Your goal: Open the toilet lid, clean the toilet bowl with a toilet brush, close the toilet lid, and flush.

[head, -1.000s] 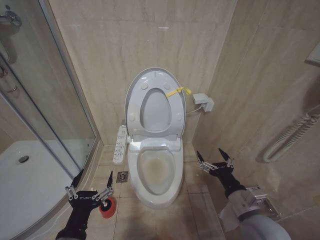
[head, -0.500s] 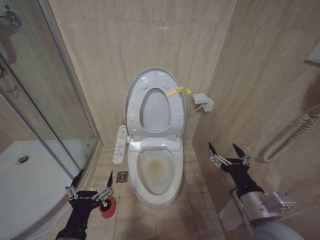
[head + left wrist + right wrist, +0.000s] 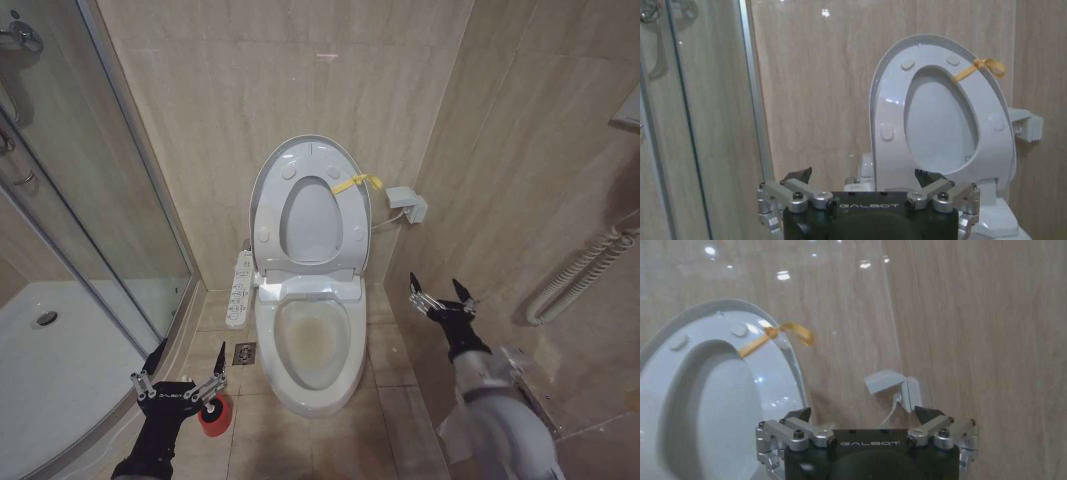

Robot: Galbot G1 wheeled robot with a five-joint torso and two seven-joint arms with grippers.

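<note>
While the toilet lid (image 3: 268,190) stands raised against the wall, the toilet bowl (image 3: 313,345) lies uncovered below it. Right gripper (image 3: 437,293) hovers beside the bowl, jaws spread; left gripper (image 3: 179,375) hangs low over the red holder cup (image 3: 214,415), jaws spread.
</note>
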